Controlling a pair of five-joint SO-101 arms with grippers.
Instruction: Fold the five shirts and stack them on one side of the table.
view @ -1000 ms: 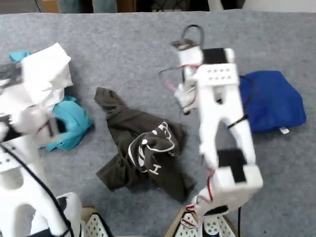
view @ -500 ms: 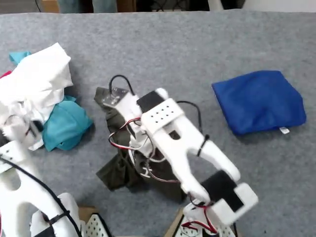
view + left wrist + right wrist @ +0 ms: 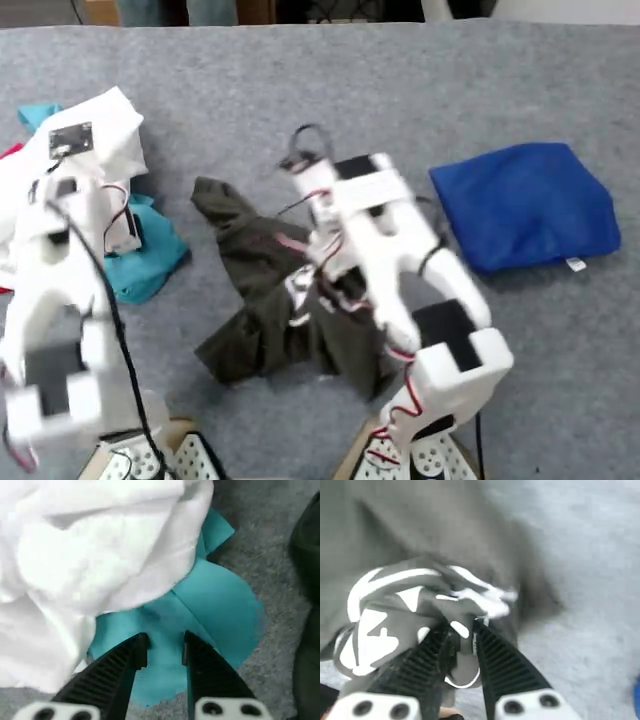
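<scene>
Clamped in the right gripper [image 3: 465,630]: a bunched fold of the dark olive shirt [image 3: 410,555], with its white print crumpled right at the jaw tips. Probably seized there, mid-chest, to drag or lift the rumpled garment flat before any fold. Remaining cloth sprawled under and around that gripper on the grey table [image 3: 300,90], sleeves askew, not yet spread.

Well apart from that gripper, off to its outer side: the blue shirt [image 3: 525,205], already folded into a neat pad and likely marking the place for the stack.

As for the left gripper [image 3: 164,641]: jaws narrowly parted, gripping nothing, with the teal shirt [image 3: 215,610] directly beneath the tips. Just beyond those tips, draped over the teal cloth: the white shirt [image 3: 100,545], heaped loose. Seemingly stationed over the unfolded pile, ready for the next pick or to pin a corner. Past the pile, a sliver of red cloth [image 3: 8,152] at the edge, too little shown to call a shirt.
</scene>
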